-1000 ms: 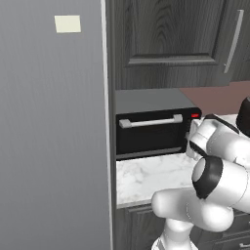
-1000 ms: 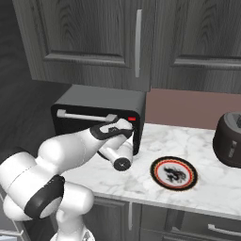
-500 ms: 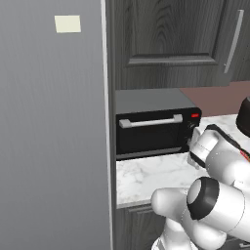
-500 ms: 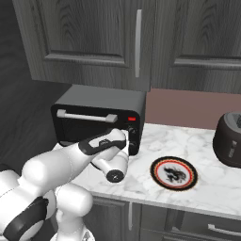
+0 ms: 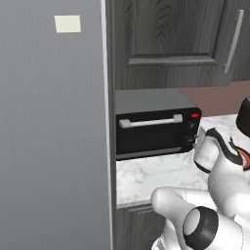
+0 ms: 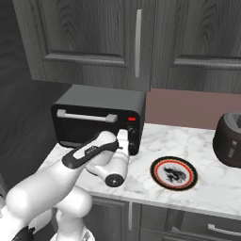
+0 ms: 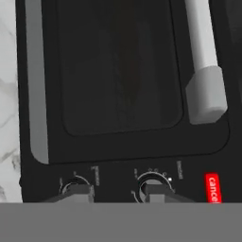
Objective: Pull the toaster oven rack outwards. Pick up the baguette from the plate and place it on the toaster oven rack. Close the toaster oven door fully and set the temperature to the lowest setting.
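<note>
The black toaster oven (image 6: 96,101) stands on the counter with its toaster oven door (image 5: 151,139) shut and the silver handle (image 6: 87,116) across the top. The rack and the baguette are hidden. To the oven's right lies the orange-rimmed plate (image 6: 174,172) with nothing on it. My gripper (image 6: 126,137) is up against the knob panel below the red light (image 6: 132,119). In the hand view, which is rolled sideways, my gripper (image 7: 118,194) is open. Its fingertips (image 7: 78,191) stand apart just in front of the two knobs (image 7: 153,181), with only black panel between them.
A large dark rounded vessel (image 6: 230,140) sits at the counter's right end. A tall grey panel (image 5: 53,127) closes off the oven's left side. Wall cabinets (image 6: 136,42) hang above. Bare marble counter (image 5: 156,173) lies in front of the oven.
The arm's elbow has sunk lower and swung in front of the counter. The hand has stayed at the oven's knob panel, slightly lower. The door stays shut.
</note>
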